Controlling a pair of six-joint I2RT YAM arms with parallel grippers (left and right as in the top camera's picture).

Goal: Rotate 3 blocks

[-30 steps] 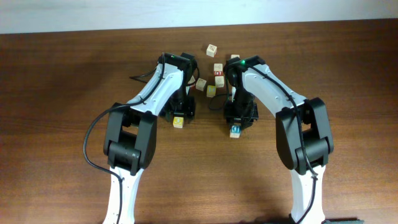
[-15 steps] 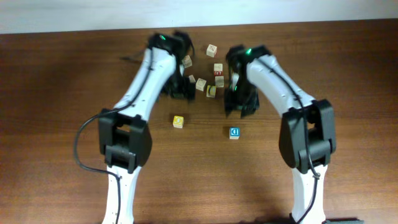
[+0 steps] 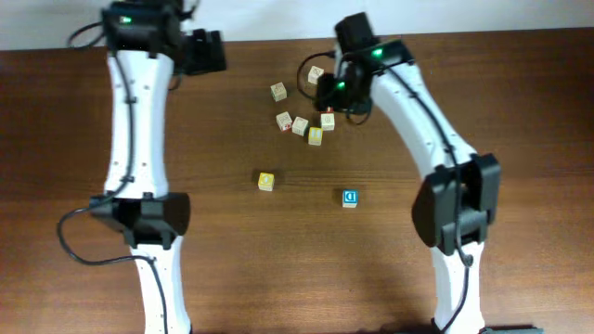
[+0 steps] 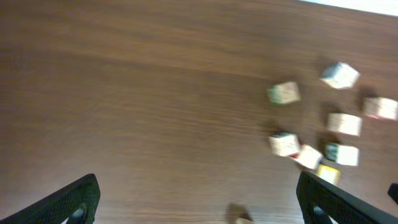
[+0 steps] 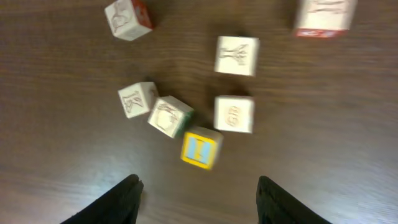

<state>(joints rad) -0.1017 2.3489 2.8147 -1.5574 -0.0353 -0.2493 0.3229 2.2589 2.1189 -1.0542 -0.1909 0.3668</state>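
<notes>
Closest to the near edge of the desk (image 3: 520, 111), the blue "D" block (image 3: 350, 198) lies alone a little right of centre, blue face up. The first yellow block (image 3: 266, 181) lies slightly farther back and to its left, well apart from it, yellow face up. No arm touches either one. Farther on, toward the far edge, lies a loose group of cubes. The second yellow block (image 3: 316, 136) is the nearest of them, its yellow-framed face up, just beside two of the pale cubes (image 3: 300, 126); whether it touches them cannot be told. The right arm (image 3: 418, 111) reaches over the far side of this group. In the wrist view the right jaws hang above the second yellow block, parted moderately wide, with only bare desk between the fingers (image 5: 121, 202). Farthest away, the left arm (image 3: 130, 111) stretches to the far left corner. The left jaws stand very wide there, their fingers (image 4: 71, 202) at opposite sides of the wrist view, holding nothing.
</notes>
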